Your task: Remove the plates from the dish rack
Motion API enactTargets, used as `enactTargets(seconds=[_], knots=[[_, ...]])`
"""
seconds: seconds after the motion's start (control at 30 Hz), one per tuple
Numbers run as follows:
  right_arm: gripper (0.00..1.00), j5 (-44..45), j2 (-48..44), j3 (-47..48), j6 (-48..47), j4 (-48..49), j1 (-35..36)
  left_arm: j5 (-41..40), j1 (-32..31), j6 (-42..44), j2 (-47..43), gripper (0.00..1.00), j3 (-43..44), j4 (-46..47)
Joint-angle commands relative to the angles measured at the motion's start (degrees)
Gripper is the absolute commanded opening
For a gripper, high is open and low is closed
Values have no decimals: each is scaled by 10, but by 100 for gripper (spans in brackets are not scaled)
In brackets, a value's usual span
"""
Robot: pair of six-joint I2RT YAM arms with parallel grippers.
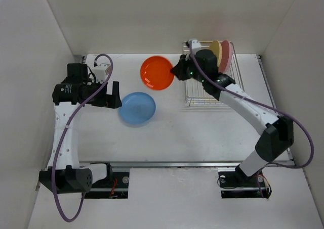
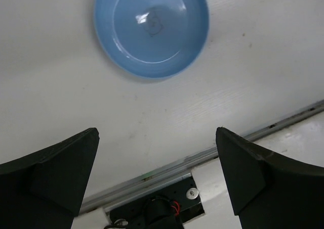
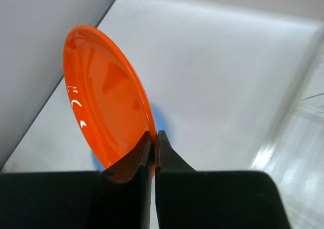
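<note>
holding the orange plate by its right rim, the right gripper has its jaws pinched tight on the edge. in the right wrist view the gripper grips the plate's lower rim, and the orange plate rises up and to the left of the fingers. this plate sits left of the dish rack, clear of its wires, over the far middle of the table. it is held up off the table.

the blue plate lies flat on the table, nearer and to the left of the orange one, the two apart. the left gripper hangs just left of it, jaws spread wide and holding nothing; its wrist view shows the blue plate beyond the gripper, not between the fingers.

a pale yellow plate and a pink plate stand upright on edge at the far side of the rack, side by side, pink on the right.
</note>
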Motion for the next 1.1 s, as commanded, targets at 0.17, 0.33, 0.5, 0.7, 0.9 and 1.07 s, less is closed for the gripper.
enactTargets(seconds=[0.17, 0.33, 0.5, 0.7, 0.9, 1.07], knots=[[0, -294, 86, -73, 80, 222, 78, 130, 3, 41, 32, 100, -12, 14], [0, -308, 125, -54, 98, 243, 102, 63, 3, 48, 70, 87, -40, 20], [0, -315, 146, -47, 98, 248, 120, 58, 3, 54, 95, 35, -45, 6], [0, -315, 151, -47, 98, 242, 120, 42, 3, 40, 95, 0, -45, 6], [20, -264, 169, -16, 98, 187, 120, -18, 3, 20, 84, 0, -45, 13], [65, -202, 181, 17, 98, 137, 114, -66, 42, -17, 85, 0, -45, 61]])
